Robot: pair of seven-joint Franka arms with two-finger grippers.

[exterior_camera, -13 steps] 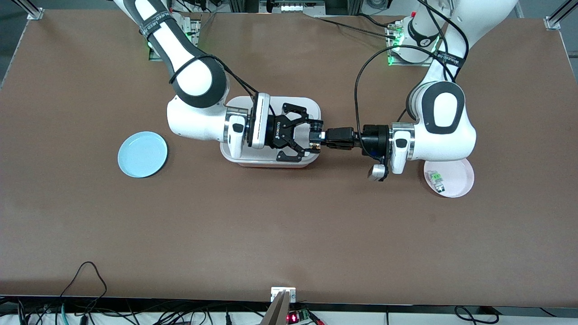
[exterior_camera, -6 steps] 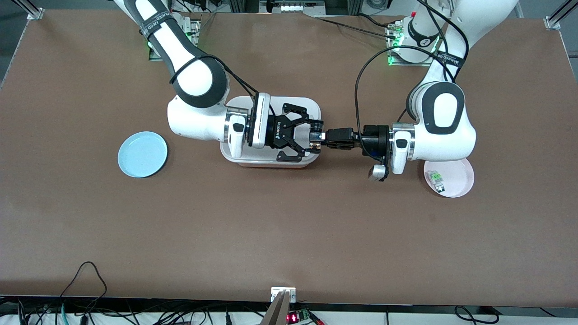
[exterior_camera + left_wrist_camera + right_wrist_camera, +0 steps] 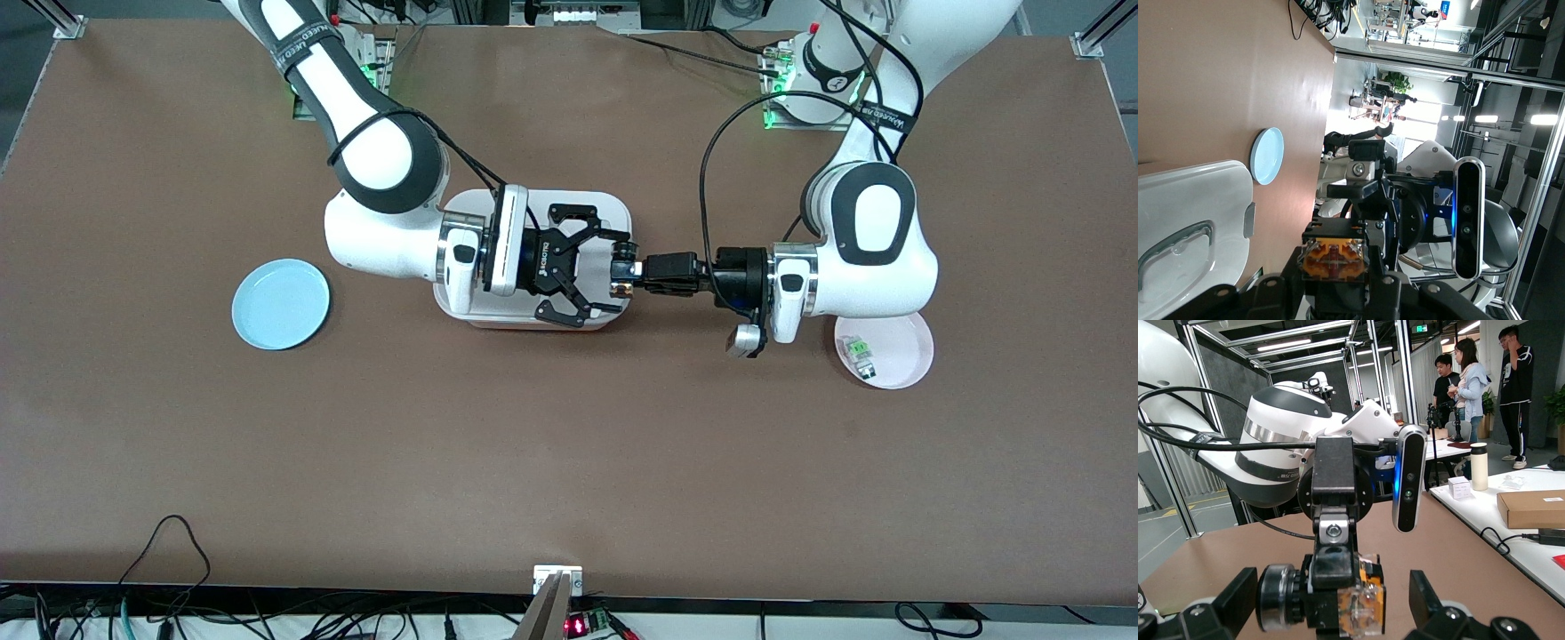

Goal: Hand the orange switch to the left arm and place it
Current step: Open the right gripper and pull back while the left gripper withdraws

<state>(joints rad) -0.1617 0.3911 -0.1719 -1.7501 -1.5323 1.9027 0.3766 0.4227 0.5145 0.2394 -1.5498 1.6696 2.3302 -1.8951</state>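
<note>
The orange switch (image 3: 620,277) hangs in the air over the end of the white box (image 3: 609,206) that faces the left arm. My left gripper (image 3: 633,272) is shut on it, reaching in level from the left arm's end. In the left wrist view the orange switch (image 3: 1335,259) sits clamped between the fingers (image 3: 1388,288) of the left gripper (image 3: 1335,283). My right gripper (image 3: 613,274) is over the box and open. In the right wrist view its fingers (image 3: 1238,595) stand wide on both sides of the switch (image 3: 1348,603) without touching it.
A light blue plate (image 3: 281,304) lies toward the right arm's end of the table. A pink plate (image 3: 909,351) holding a small green-and-clear component (image 3: 859,354) lies under the left arm's elbow. Cables run along the table edge nearest the front camera.
My right gripper has spread its fingers wide, let go of the switch and drawn back slightly toward its own end. The left gripper stays shut on the switch.
</note>
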